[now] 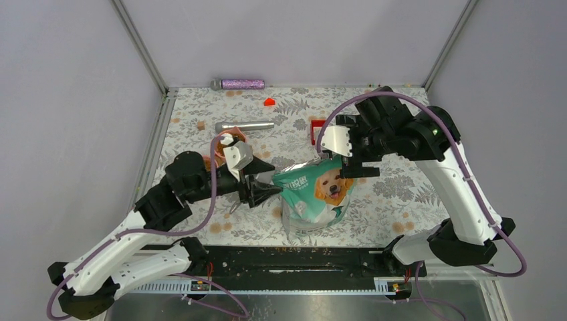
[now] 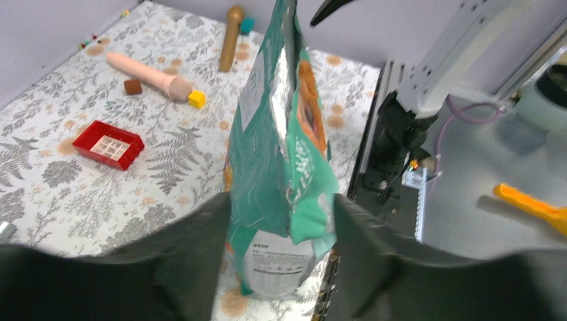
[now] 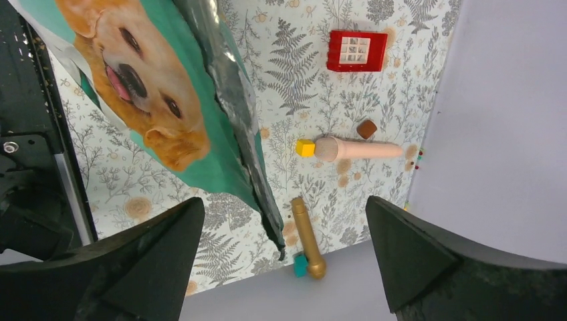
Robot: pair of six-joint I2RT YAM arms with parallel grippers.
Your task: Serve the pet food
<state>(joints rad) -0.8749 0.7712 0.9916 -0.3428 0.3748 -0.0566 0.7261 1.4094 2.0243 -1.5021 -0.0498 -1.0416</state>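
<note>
Beyond teal bag [image 3: 154, 100]: red tray [image 3: 357, 50], pink cylinder [image 3: 361, 148]

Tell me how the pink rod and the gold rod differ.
The pink rod is pale pink; the gold rod is gold. The pink rod has a yellow cube at one end and a brown cube beside it; the gold rod has a teal piece at one end. They lie roughly crosswise to each other. Both lie flat on the mat.
</note>
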